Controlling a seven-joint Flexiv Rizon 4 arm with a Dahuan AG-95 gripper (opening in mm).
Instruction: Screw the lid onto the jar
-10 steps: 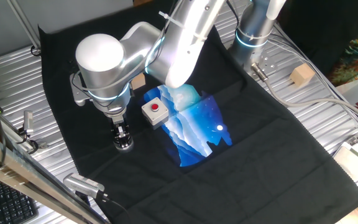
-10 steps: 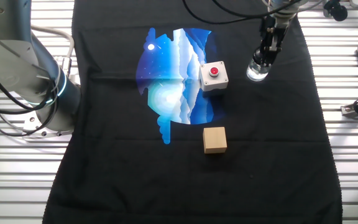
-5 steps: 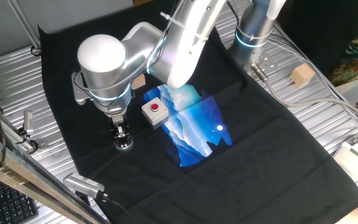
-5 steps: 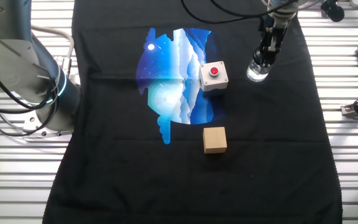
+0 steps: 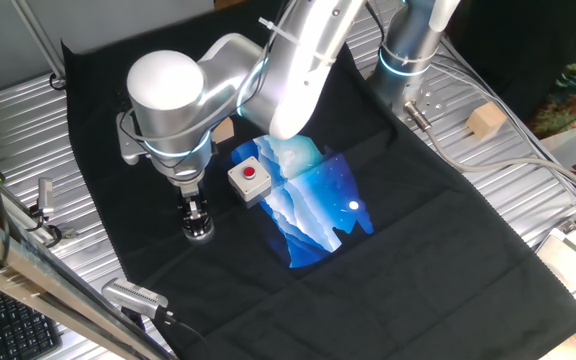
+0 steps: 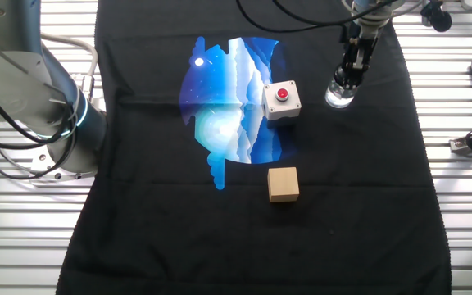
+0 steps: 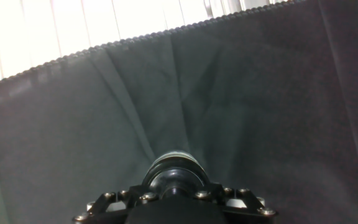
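My gripper (image 6: 353, 72) points straight down, fingers pinched on the lid (image 7: 178, 167) atop the jar (image 6: 340, 96), which stands on the black cloth (image 6: 351, 205); just beside it, the red-button box (image 6: 281, 100); farther off, the wooden cube (image 6: 283, 183).

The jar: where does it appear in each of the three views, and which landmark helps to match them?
One fixed view: the jar is lower left, under the gripper.
The other fixed view: the jar is upper right.
Hand view: bottom centre, partly hidden.
Shared landmark: the red-button box beside it in both fixed views; absent from the hand view.
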